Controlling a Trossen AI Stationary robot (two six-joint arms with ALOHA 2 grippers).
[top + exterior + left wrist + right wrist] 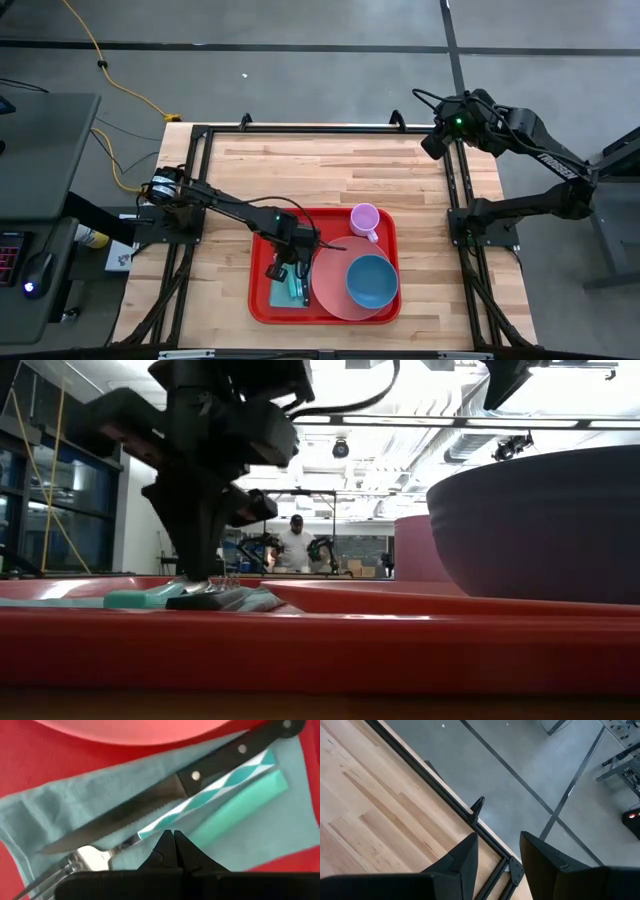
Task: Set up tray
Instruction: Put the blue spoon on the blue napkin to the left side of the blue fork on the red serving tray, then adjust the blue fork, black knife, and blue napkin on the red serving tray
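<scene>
tray (262, 306) red | plate (330, 290) pink | bowl (372, 282) blue | napkin (60, 815) teal

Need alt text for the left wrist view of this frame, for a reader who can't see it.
The left tool, shut and holding nothing, sits just over a teal cloth napkin on the red tray. On the napkin lie a black-handled serrated knife, a fork with a teal patterned handle and a plain teal handle; a pink plate's edge borders them.

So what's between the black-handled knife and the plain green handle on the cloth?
A fork with a teal and white striped handle lies between the knife and the plain green handle, all on the blue-green cloth. The left wrist view shows it.
</scene>
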